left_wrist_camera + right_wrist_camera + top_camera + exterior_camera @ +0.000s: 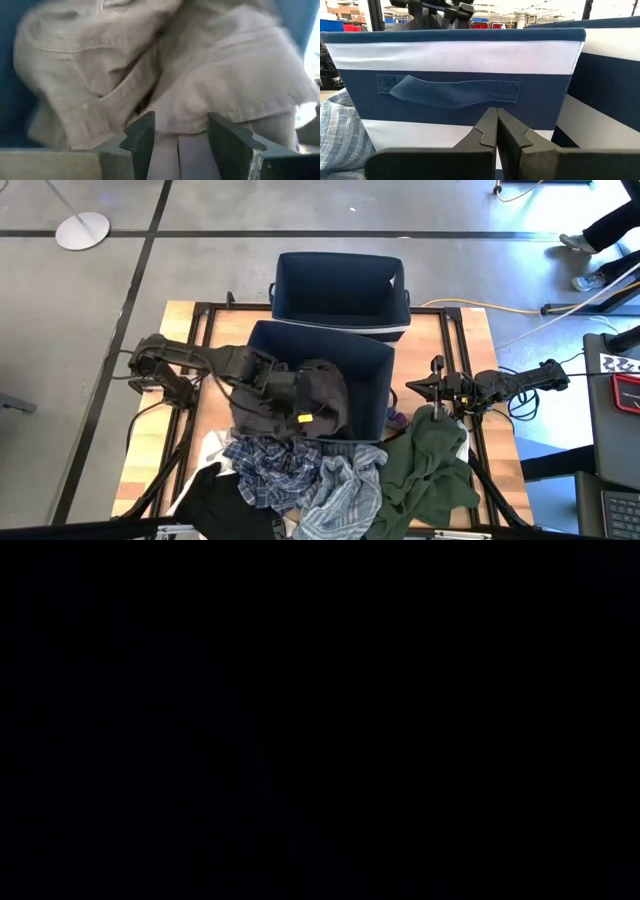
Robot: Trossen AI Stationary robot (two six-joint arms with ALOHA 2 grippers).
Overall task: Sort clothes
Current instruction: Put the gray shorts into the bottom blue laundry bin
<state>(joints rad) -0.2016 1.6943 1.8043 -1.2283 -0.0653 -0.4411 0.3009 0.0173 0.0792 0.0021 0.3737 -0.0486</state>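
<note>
A brown-grey garment (262, 418) hangs over the near left rim of the nearer navy bin (372, 385), partly inside it. My left gripper (310, 408) points steeply down into it and is shut on its cloth (215, 65). The other clothes lie heaped along the table's near edge: dark blue plaid (268, 465), pale striped (342, 492), olive green (432, 465), black (215, 500) and a bit of white (208, 446). My right gripper (437, 392) waits shut and level beside the bin's right wall (445, 60). The low view is dark. My left gripper pinches a gathered, pleated bunch of the brown-grey garment (181, 150) between its two fingers (142, 135), several layers thick. The fingers come slanting down from the table's left. The rest of the garment spreads out slack beyond the fingertips, over the bin's rim and into the bin.
A second navy bin (340, 285) stands behind the first, at the table's far edge. The table's wooden left part (165, 430) is bare. A cloth handle (450, 92) sits on the bin wall facing my right gripper. A person's legs (600, 230) show on the floor at far right.
</note>
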